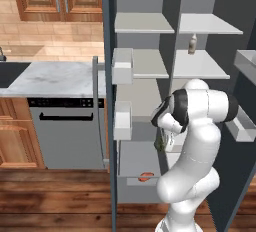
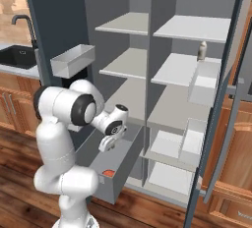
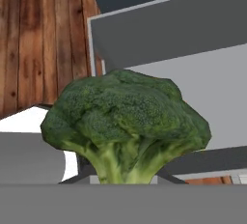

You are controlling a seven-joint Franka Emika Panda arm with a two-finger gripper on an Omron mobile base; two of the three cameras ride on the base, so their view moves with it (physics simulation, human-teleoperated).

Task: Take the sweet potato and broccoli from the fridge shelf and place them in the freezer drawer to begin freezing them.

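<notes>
One broccoli sits clamped in the closed gripper above the open freezer drawer, while the sweet potato lies inside that drawer near its front edge.

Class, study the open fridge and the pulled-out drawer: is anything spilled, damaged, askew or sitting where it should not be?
Nothing stands out. The orange-red sweet potato lies in the grey freezer drawer; the gripper holds the dark-green broccoli floret over it. A small brownish bottle stands upright on its shelf. Nothing is spilled or broken.
</notes>
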